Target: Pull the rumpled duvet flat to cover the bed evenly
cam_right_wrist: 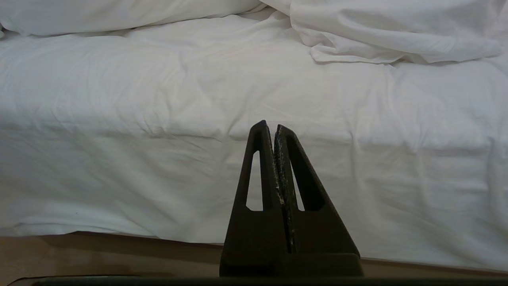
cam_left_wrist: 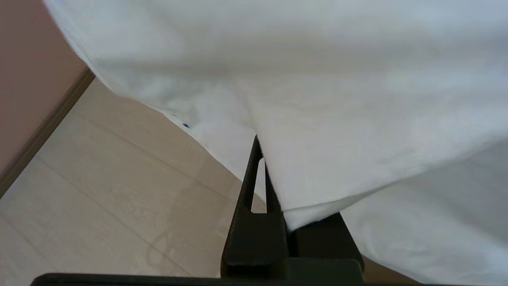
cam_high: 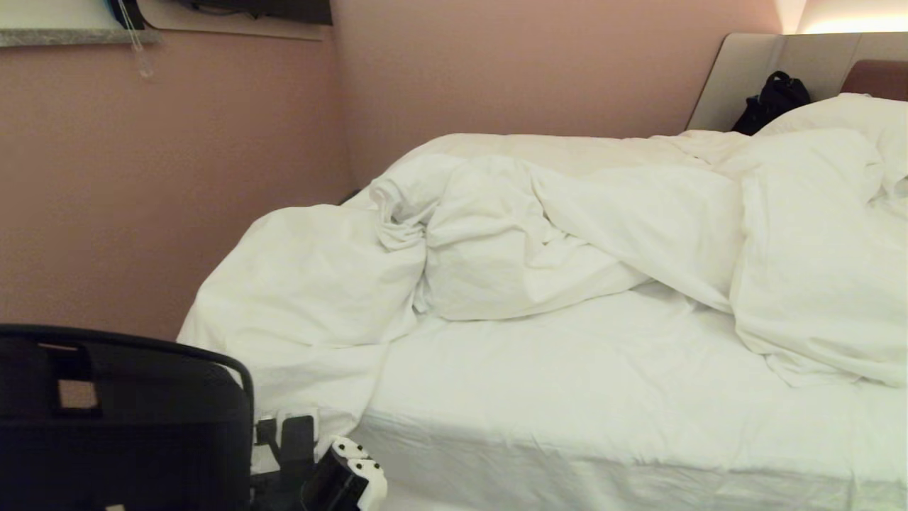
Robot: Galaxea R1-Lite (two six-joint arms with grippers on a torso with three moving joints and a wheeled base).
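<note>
The left gripper point(cam_left_wrist: 265, 174) is seen in its wrist view closed on a fold of the duvet point(cam_left_wrist: 337, 119); the white cloth is pinched between the two black fingers point(cam_left_wrist: 246, 198), and one finger is largely covered by the fabric draped over it. From the pinch, the duvet spreads up and away from the gripper, its hemmed edge hanging above the pale plank floor point(cam_left_wrist: 99, 190), which lies below and beside the gripper, with a brown baseboard and pink wall point(cam_left_wrist: 27, 79) further off.

In the head view, the duvet point(cam_high: 553, 227) is bunched in thick rumpled folds across the far half of the bed point(cam_high: 567, 397), one flap spilling over the foot corner down toward the left arm point(cam_high: 340, 475), which is seen low at the frame's edge next to the robot's dark body point(cam_high: 120, 419). The near side of the mattress is left uncovered, showing only its sheet. A black bag point(cam_high: 773, 99) rests against the headboard point(cam_high: 752, 71).

The right gripper point(cam_right_wrist: 274, 131) is closed on nothing, its fingertips pressed together, and is pointed at the sheet-covered side of the bed point(cam_right_wrist: 158, 159), apart from it. The rumpled duvet point(cam_right_wrist: 377, 31) lies beyond and above it.
</note>
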